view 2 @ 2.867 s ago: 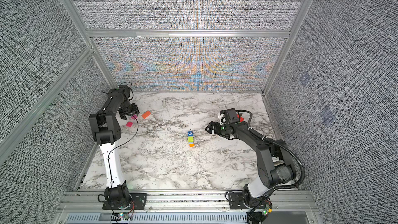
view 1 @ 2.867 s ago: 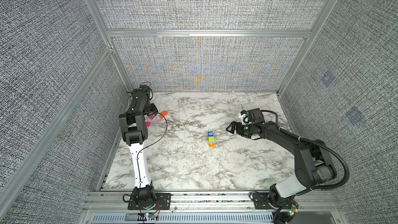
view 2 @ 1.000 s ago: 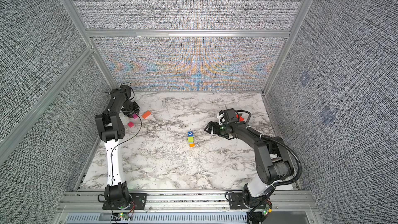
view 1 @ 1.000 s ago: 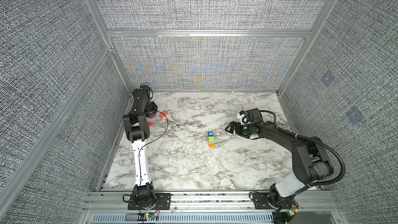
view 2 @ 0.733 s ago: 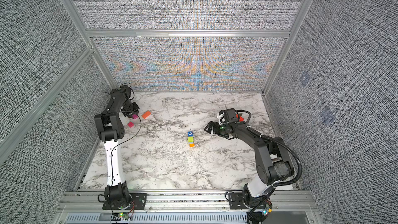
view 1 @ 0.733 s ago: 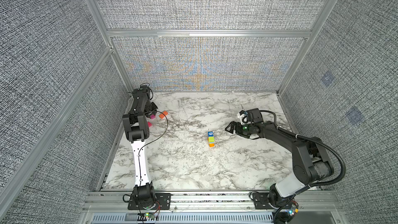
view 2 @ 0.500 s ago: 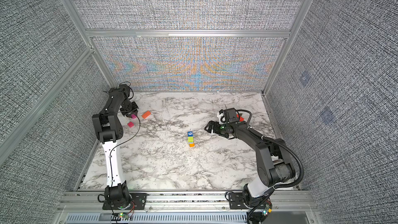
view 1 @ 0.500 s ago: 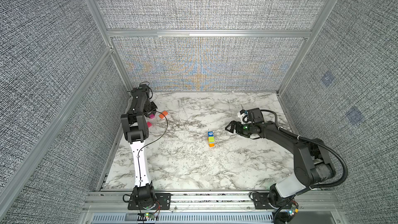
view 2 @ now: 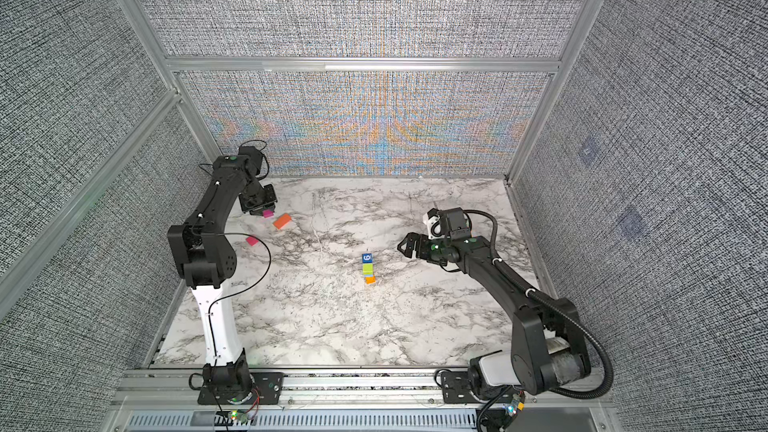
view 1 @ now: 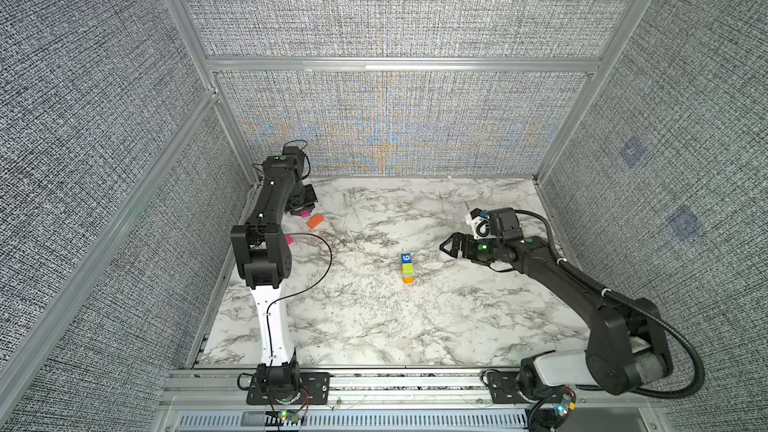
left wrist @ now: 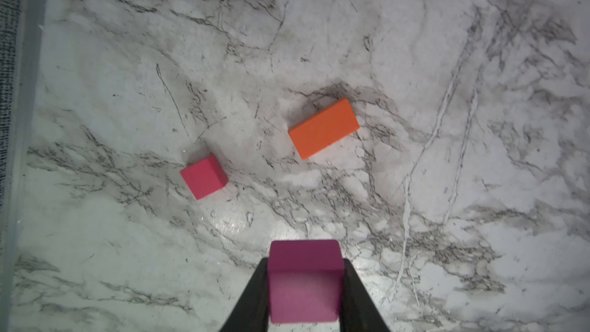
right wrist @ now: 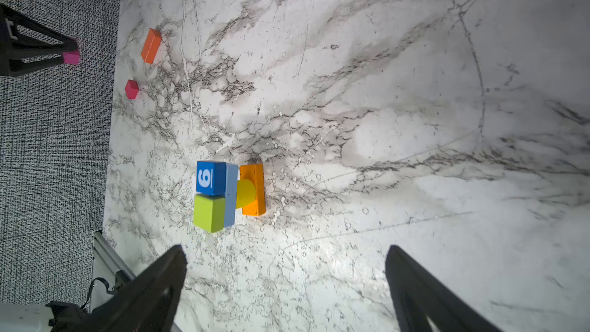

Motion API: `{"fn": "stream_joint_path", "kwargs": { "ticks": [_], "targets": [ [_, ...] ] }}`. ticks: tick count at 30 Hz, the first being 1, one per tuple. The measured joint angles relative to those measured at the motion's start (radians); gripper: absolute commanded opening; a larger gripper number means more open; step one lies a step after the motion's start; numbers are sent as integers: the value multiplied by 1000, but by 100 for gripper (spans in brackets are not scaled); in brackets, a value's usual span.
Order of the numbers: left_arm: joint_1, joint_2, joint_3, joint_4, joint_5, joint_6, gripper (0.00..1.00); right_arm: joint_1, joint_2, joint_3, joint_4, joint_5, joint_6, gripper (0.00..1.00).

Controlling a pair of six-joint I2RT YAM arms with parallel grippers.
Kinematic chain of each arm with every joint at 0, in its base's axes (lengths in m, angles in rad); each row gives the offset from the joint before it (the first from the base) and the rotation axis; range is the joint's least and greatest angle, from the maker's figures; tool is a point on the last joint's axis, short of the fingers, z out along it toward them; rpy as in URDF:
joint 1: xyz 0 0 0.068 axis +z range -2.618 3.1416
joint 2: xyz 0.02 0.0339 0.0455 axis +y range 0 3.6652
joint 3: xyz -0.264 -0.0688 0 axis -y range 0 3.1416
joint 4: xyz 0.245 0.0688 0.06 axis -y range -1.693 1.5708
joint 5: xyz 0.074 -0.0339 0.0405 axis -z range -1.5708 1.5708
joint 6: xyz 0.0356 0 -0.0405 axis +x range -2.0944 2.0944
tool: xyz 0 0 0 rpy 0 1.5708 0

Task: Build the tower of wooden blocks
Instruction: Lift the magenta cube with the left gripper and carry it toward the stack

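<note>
At the far-left corner of the marble table [view 1: 374, 326], my left claw [view 2: 261, 206] is clamped on a magenta cube [left wrist: 303, 292], which looks clear of the surface. The tower [view 1: 407, 268] stands mid-table, well apart from it, off to the right and nearer the front. Its top tier is a blue "6" cube [right wrist: 210, 177] and a lime cube [right wrist: 209, 213] side by side, lined up front to back. The right claw [view 1: 449, 245] is spread wide and empty near the tower, so it's way closer, but the left one has the cube.
</note>
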Motion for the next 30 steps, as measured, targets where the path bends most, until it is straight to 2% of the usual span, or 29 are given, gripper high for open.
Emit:
{"fn": "stream_joint_path", "kwargs": {
  "ticks": [10,14,24,30],
  "targets": [
    [-158,-204,-203,15,23,0,29,-1,-274,-143,-99,70,31,99],
    [-258,-269,-267,40,37,-10,29,-1,-365,-209,-123,103,40,99],
    [-520,-289,-301,80,11,-88,29,-1,-527,-336,-134,179,56,99],
    [-623,-274,-300,84,-32,-157,29,-2,-566,-375,-125,226,72,99]
  ]
}}
